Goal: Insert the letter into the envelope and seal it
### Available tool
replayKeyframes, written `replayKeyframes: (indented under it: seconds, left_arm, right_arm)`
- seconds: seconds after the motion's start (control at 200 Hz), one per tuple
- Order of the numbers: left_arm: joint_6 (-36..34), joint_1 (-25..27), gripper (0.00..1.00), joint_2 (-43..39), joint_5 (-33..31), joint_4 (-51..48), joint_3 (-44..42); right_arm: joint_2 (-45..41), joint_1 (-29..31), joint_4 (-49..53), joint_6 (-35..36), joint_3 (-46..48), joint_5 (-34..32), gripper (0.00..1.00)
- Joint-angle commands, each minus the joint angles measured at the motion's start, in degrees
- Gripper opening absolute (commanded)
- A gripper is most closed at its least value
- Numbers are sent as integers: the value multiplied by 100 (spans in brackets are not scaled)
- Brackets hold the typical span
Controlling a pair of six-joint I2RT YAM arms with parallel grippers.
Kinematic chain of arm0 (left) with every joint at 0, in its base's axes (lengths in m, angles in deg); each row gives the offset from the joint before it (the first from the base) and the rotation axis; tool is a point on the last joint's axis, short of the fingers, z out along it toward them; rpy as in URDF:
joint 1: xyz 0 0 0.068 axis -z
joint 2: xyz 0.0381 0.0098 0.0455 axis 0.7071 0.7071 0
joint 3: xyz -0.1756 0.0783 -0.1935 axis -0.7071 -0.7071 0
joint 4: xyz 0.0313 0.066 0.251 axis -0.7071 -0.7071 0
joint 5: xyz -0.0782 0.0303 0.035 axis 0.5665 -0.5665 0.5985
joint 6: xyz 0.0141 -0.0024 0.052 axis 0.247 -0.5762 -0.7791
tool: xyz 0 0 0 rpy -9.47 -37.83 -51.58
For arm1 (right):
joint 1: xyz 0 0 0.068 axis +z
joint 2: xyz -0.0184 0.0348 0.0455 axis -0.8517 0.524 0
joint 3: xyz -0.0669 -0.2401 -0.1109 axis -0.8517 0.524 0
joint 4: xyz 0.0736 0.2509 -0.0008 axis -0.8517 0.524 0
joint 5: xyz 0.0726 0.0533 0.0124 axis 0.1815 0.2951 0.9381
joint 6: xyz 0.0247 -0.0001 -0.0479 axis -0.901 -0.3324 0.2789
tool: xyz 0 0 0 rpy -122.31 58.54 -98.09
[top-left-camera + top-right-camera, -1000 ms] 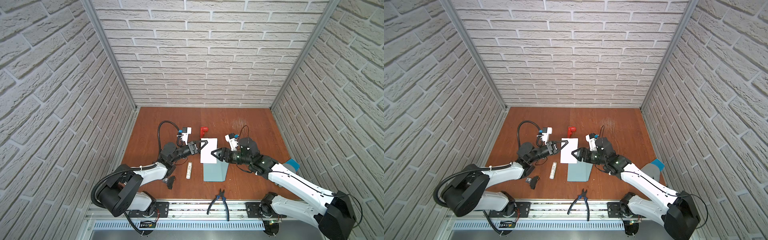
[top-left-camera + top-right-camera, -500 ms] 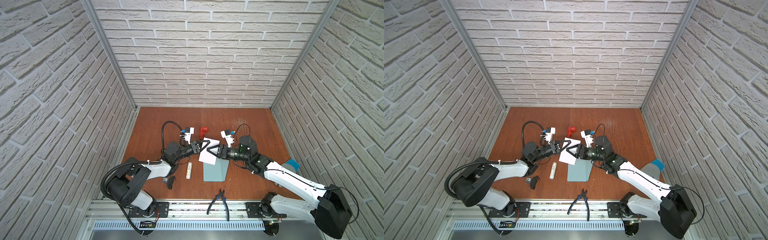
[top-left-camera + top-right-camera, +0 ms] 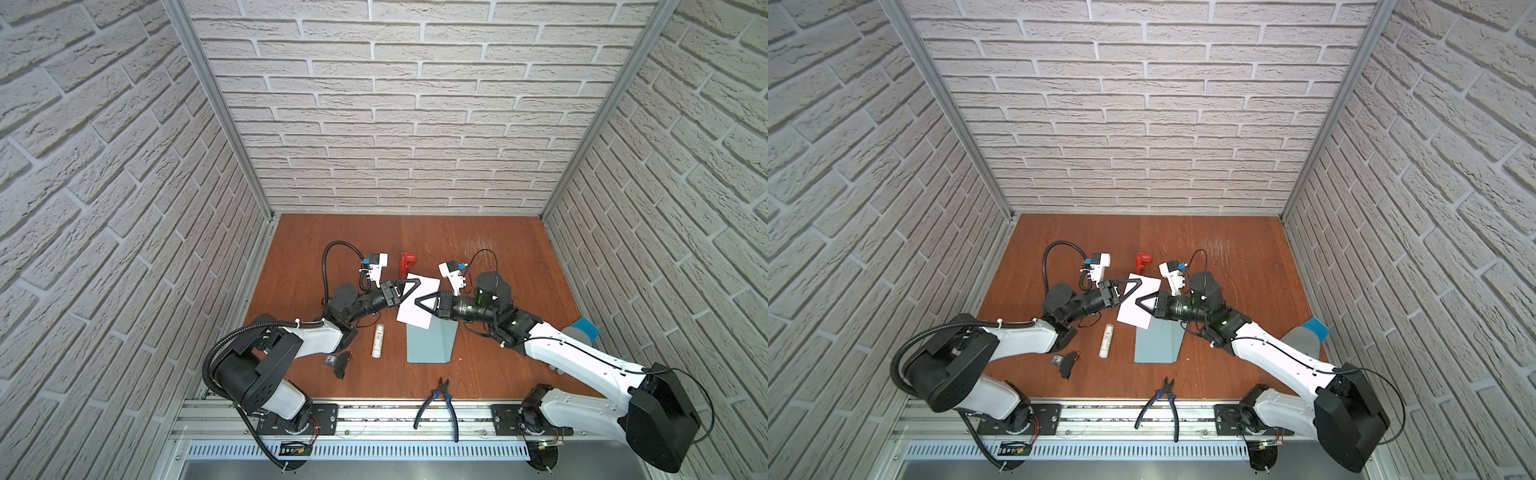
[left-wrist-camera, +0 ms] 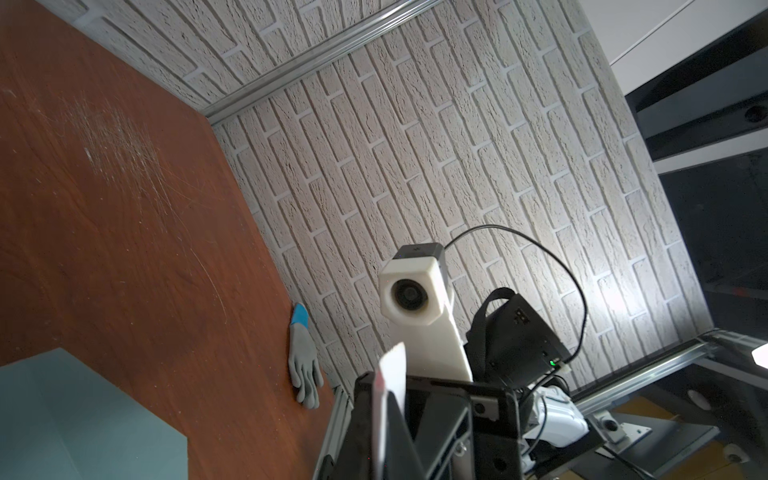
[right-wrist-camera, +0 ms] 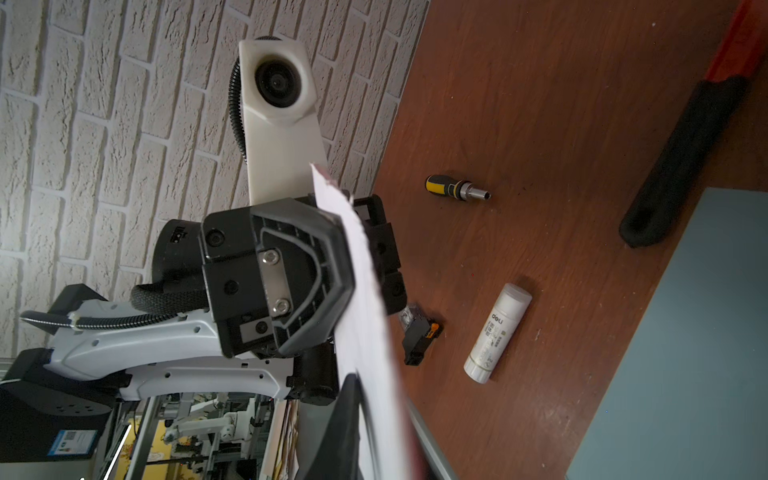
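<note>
Hanging above the envelope (image 3: 430,345), the letter (image 3: 413,318) is pinched at one side by the right gripper (image 3: 422,303) fingers; the left gripper (image 3: 413,286) grips the opposite side. Light, bendy card, likely: hold near an edge.

A: Where is the letter (image 4: 390,382)?
B: Edge-on against the black right pincer (image 4: 386,419), which carries a white camera (image 4: 409,295).
A: And on the surface (image 4: 124,208)?
B: An envelope (image 4: 62,415) corner; a grey glove (image 4: 305,365) lies against the brick wall (image 4: 415,145).

Bright, even light; close-up letter (image 5: 365,311) edge blurred
</note>
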Motion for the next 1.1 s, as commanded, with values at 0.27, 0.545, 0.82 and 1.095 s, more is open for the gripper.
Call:
replayKeyframes:
  seconds: [0.27, 0.545, 0.82, 1.095]
  left_arm:
    - [-1956, -192, 61, -1551, -620, -3960, 257]
    - [-3705, 368, 52, -1687, -2027, -7996, 1300]
    - [-3462, 776, 37, -578, -1911, -7768, 1443]
    - [-3330, 838, 24, 124, -1694, -7379, 1489]
  right_arm:
    - [-756, -139, 3979, 1727, -1161, -1798, 6]
    - [-614, -277, 5433, 2440, -1307, -2583, 6]
    - [-194, -294, 5388, 2556, -1216, -2461, 6]
    - [319, -389, 4901, 2489, -1076, -2207, 6]
